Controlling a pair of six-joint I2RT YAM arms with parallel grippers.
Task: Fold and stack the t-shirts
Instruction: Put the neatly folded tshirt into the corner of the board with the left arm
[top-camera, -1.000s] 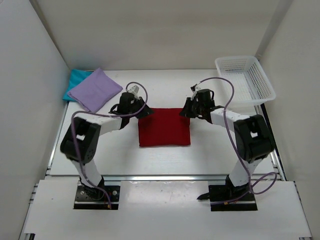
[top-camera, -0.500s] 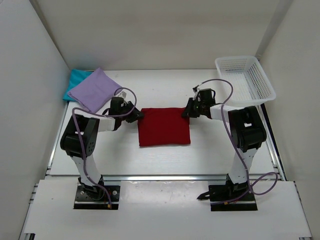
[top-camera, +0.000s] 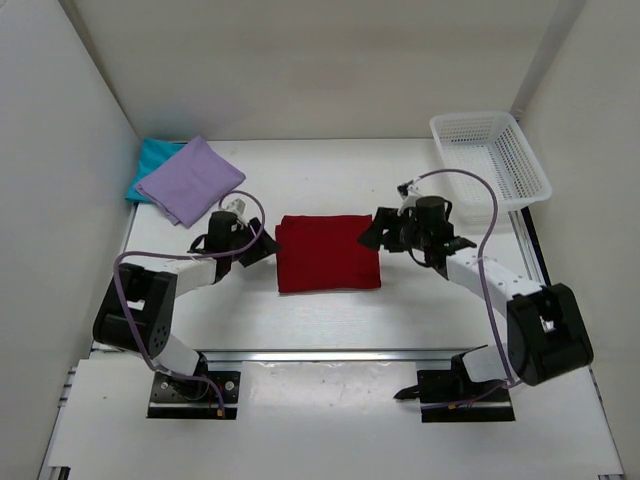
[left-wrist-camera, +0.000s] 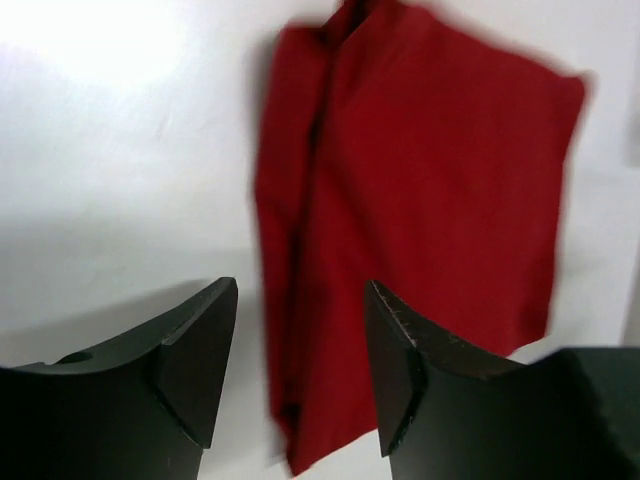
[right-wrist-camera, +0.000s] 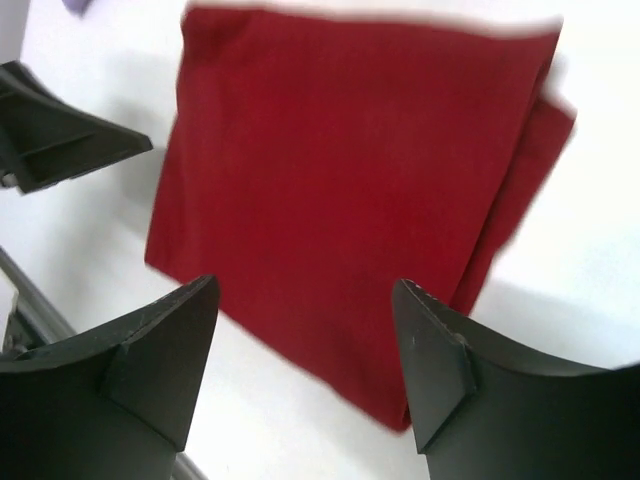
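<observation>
Dark red t-shirt (top-camera: 328, 252) folded square, flat on worktop (top-camera: 330, 175), between both hands. Left hand (top-camera: 262, 250) just off its left edge, right hand (top-camera: 370, 238) at its right edge; both spread, gripping nothing. Lavender t-shirt (top-camera: 190, 180) sits on teal t-shirt (top-camera: 148, 160), well beyond left hand. Red one looks light and limp, and its layers will likely slide apart. Best pinch through all layers at both side edges and lift level.

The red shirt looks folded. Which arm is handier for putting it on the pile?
Probably the left. The left pincer, open, sits at the left edge of the red shirt, the side facing the purple shirt stacked on the teal shirt. The right pincer is farther off.
</observation>
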